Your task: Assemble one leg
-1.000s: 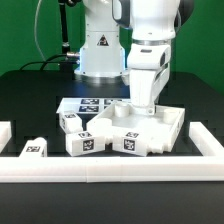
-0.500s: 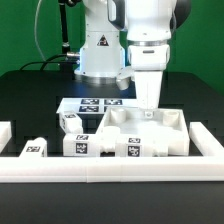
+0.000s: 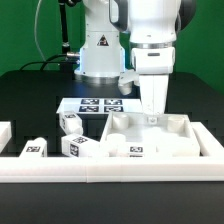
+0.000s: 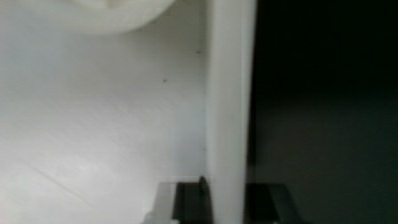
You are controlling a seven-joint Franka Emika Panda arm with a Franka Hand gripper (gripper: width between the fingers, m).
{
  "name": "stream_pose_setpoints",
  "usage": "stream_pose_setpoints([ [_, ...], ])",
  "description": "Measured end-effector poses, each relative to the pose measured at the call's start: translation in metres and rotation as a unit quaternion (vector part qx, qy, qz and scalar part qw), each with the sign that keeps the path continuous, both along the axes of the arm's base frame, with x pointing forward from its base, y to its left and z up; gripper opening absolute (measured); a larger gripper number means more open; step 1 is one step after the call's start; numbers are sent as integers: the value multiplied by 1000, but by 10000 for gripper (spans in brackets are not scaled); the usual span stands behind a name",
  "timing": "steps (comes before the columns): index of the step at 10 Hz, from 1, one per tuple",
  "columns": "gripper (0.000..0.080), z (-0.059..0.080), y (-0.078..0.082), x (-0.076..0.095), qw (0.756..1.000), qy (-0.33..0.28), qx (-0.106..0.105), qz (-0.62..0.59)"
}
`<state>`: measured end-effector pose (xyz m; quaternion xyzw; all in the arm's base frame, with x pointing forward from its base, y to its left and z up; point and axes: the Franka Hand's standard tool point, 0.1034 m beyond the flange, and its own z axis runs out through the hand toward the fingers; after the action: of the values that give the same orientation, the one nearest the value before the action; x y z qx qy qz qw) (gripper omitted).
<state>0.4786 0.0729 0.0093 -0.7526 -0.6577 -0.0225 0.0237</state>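
**Black table: items resting on it**

Black table [image 3: 40, 110], matte top. White tray [image 3: 178, 142] directly under the fingers [image 3: 152, 108]. Marker board [image 3: 95, 104] just behind them, toward the exterior view's left. Further to that side of the fingers: rear leg [image 3: 70, 122], front leg [image 3: 82, 147], outermost leg [image 3: 32, 148]. Long white rail [image 3: 110, 167] in front of the fingers.

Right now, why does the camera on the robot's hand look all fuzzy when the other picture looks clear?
Wrist view: probably too close to the tray-shaped panel, so its white surface is blurred and washed out against black. Exterior view: sharp, evenly lit; the gripper and the tag on a leg read clearly.
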Motion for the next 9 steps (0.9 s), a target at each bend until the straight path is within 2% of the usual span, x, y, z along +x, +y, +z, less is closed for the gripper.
stream_pose_setpoints([
  [5, 61, -1, -3, 0, 1000, 0, 0, 6],
  [7, 306, -1, -3, 0, 1000, 1, 0, 6],
  [8, 306, -1, -3, 0, 1000, 1, 0, 6],
  [9, 501, 0, -3, -1, 1000, 3, -1, -1],
])
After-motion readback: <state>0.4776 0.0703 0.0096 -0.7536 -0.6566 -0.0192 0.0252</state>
